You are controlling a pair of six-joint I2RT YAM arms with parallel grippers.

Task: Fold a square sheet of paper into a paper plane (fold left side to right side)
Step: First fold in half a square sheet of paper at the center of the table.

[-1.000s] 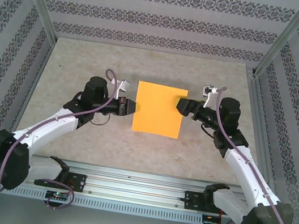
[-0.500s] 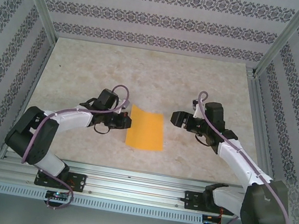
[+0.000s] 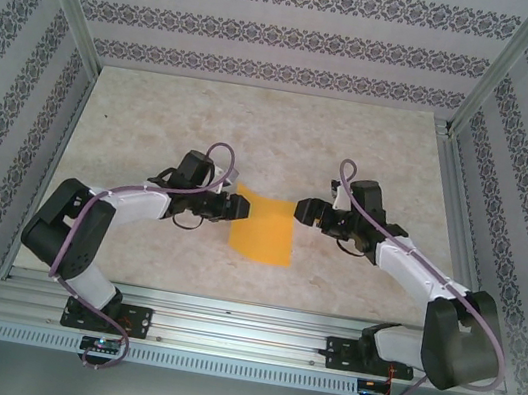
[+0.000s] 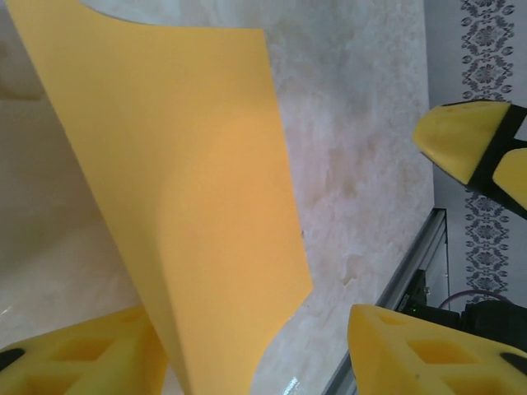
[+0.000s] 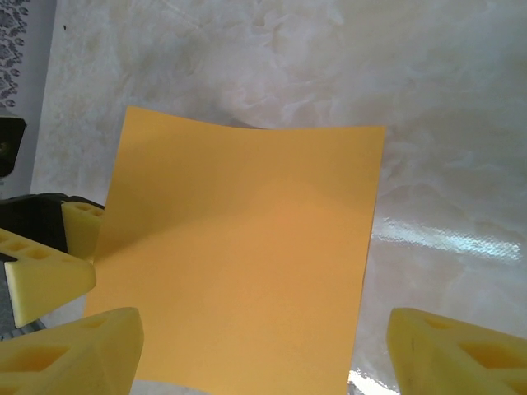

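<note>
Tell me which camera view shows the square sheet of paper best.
Top external: the whole square sheet of paper lies inside the frame. The right wrist view shows it larger but cut off at the bottom; the left wrist view shows a curving part, cropped at top and bottom.

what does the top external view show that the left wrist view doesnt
Top external adds the left arm and right arm whole, with the left gripper and right gripper at opposite edges of the square sheet of paper. Left wrist adds the sheet's curve up close, beside the left gripper's open yellow fingers. Both: paper, marbled table, aluminium rail.
</note>
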